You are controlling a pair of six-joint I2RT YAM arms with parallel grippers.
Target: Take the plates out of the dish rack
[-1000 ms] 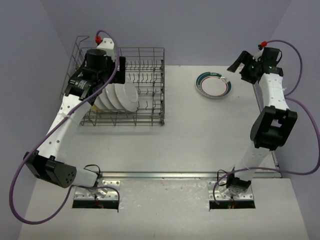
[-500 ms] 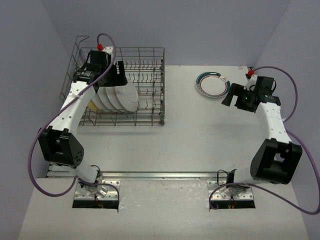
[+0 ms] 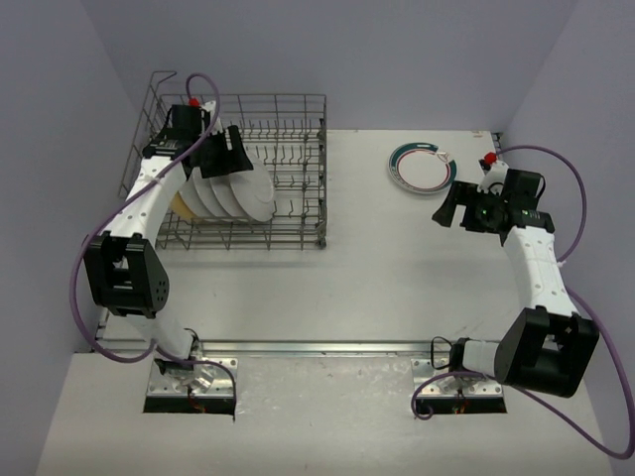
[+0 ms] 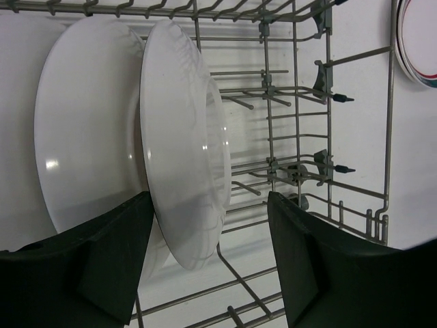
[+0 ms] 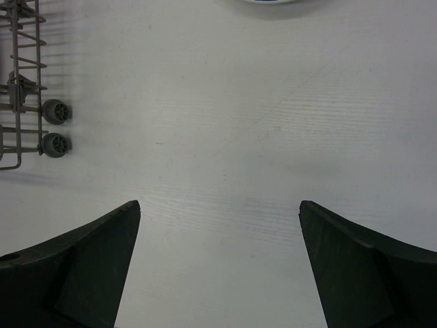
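Observation:
The grey wire dish rack (image 3: 298, 129) stands at the far left with several white-backed plates (image 3: 243, 193) upright in it and a tan plate (image 3: 185, 206) behind them. My left gripper (image 3: 224, 154) is open over the rack; in the left wrist view (image 4: 208, 219) its jaws straddle the rim of the nearest white plate (image 4: 181, 150) without touching it. A teal-rimmed plate (image 3: 424, 168) lies flat on the table at the far right, its edge in the left wrist view (image 4: 416, 41). My right gripper (image 3: 448, 205) is open and empty above bare table (image 5: 220, 225).
The rack's raised wire handle (image 3: 159, 81) stands at its far left corner. Rack wheels (image 5: 54, 128) show at the left edge of the right wrist view. Upright tines (image 4: 300, 123) fill the rack's right half. Purple cables loop off both arms.

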